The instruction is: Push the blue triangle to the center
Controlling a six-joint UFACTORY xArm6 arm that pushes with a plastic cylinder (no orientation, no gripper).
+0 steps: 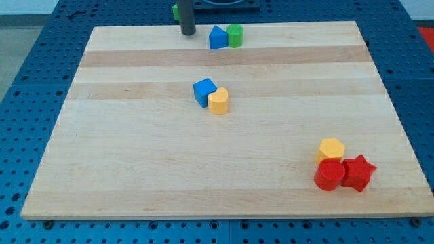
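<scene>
Gripper none; my tip (188, 32) near board (135, 169) top edge, left of blue triangle (217, 38) touching green block (235, 35).

A pale wooden surface (135, 169), smooth and matt with lengthwise grain bands, rests on a blue perforated base (27, 41) (apparently metal or plastic). The coloured blocks, among them the blue triangle (217, 37), look like matt painted pieces. My tip (187, 32) appears dark, dull-finished.
</scene>
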